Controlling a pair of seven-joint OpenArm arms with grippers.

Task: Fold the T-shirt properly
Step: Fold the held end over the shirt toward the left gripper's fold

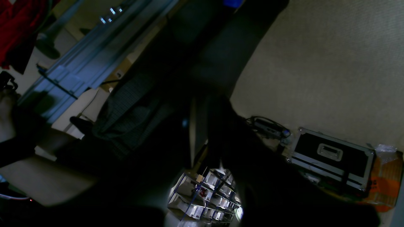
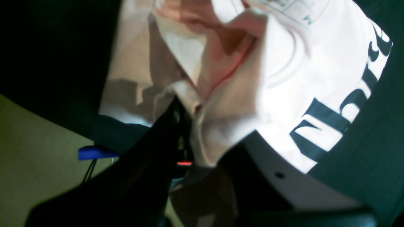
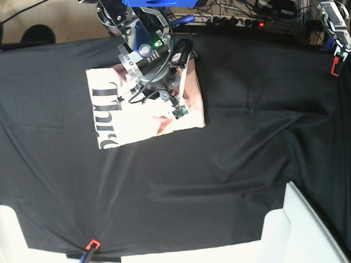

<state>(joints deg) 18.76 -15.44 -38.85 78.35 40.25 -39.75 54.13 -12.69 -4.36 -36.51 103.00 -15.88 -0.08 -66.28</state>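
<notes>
The pale pink T-shirt (image 3: pixel 137 123) lies folded into a rough rectangle on the black cloth at the back left, black lettering showing along its left side. My right gripper (image 3: pixel 184 55) is over the shirt's far right corner, shut on a bunched fold of the T-shirt (image 2: pixel 284 78). In the right wrist view the pinched cloth sits between the dark fingers (image 2: pixel 170 132). My left gripper (image 3: pixel 335 57) hangs at the far right back corner, away from the shirt. It is shut and holds nothing. In the left wrist view the left gripper (image 1: pixel 197 138) is only a dark silhouette against the floor.
The black table cloth (image 3: pixel 230 164) covers the whole table. White blocks (image 3: pixel 307 230) stand at the front right and front left corners. A power strip with cables (image 3: pixel 241 19) runs along the back edge. A red clip (image 3: pixel 92 244) holds the cloth's front edge. A flight case (image 1: pixel 331 157) sits on the floor.
</notes>
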